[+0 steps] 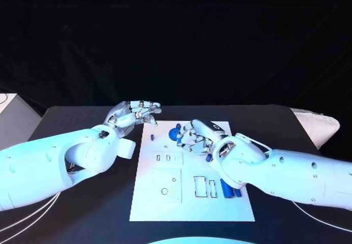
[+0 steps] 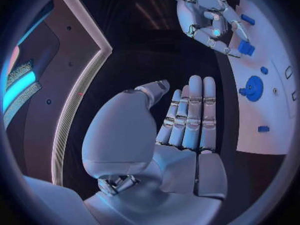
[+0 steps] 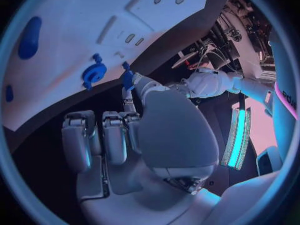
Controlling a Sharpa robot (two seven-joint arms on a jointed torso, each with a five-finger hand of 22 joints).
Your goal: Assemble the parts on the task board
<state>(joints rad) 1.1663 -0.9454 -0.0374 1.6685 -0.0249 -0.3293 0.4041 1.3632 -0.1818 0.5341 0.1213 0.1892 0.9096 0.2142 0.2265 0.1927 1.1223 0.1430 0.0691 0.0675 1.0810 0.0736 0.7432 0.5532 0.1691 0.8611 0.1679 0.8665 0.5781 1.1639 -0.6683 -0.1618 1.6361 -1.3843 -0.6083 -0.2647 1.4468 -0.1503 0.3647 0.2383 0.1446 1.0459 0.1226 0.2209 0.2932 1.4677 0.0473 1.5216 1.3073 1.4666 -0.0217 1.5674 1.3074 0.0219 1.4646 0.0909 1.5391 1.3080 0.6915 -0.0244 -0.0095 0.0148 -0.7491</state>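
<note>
Hands are hovering at the task board (image 1: 192, 201). Left hand (image 1: 136, 114), beside its far corner, is holding fingers pressed together, empty. Right hand (image 1: 199, 136), over it, is pinching a blue part (image 3: 127, 78).

The left hand (image 1: 136, 113) hovers just off the far-left corner of the task board (image 1: 161, 203), fingers straight and close together, holding nothing. The right hand (image 1: 197, 136) hangs over the board's far end, fingers curled in, pinching a small blue part (image 3: 127, 79) at its fingertips.

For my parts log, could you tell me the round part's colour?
Blue; the round part shows best in the left wrist view.
</note>
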